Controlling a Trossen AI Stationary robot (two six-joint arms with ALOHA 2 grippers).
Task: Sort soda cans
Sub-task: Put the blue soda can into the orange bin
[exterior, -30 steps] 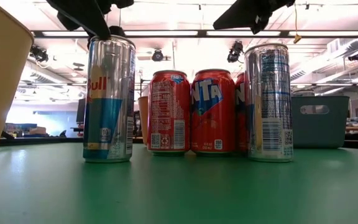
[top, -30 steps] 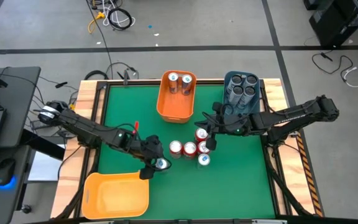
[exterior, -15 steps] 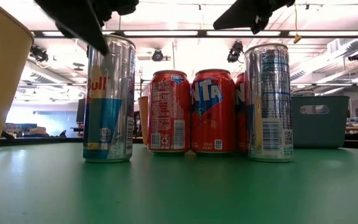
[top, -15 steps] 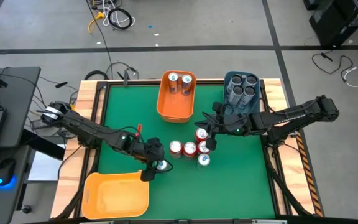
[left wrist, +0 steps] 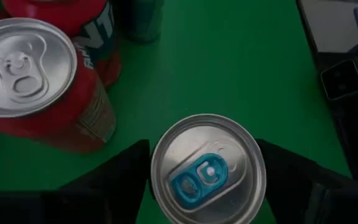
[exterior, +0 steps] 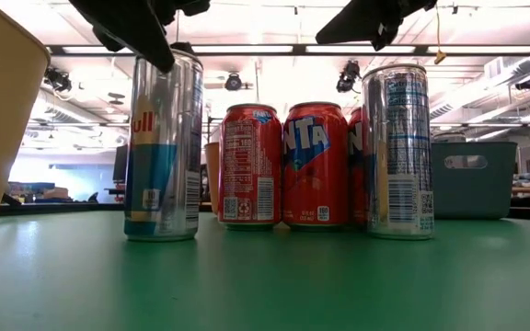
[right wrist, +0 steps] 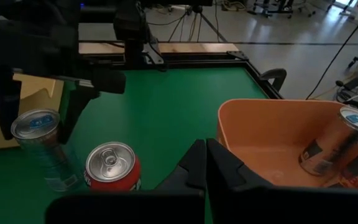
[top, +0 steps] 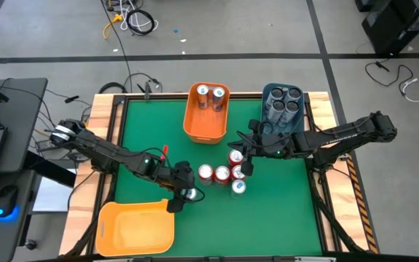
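A slim silver-and-blue soda can [exterior: 163, 147] stands upright on the green table [top: 282, 211], left of the other cans. My left gripper [top: 186, 193] is down over its top, one finger on each side of it. Several red cans [exterior: 283, 165] and a second slim silver can [exterior: 397, 152] stand in a cluster at mid-table. My right gripper [top: 244, 156] hangs shut above the red cans and touches nothing. My left gripper has the silver-and-blue can's upper wall, just under the rim [left wrist: 156, 180], between its two fingers [left wrist: 123, 174], one on each opposite side. The fingers slant down at it from the table's left. The can stands upright with its base on the table.
An orange bin [top: 195, 124] at the far middle holds two cans. A blue-grey bin [top: 266, 98] at the far right holds several dark cans. A yellow bin [top: 137, 227] lies at the near left, close to my left gripper. Free green table lies at the near right.
My left gripper has sunk a little around the silver-and-blue can's top. The can has turned slightly about its upright axis, so less of its lettering faces the low view, and it still stands on the table.
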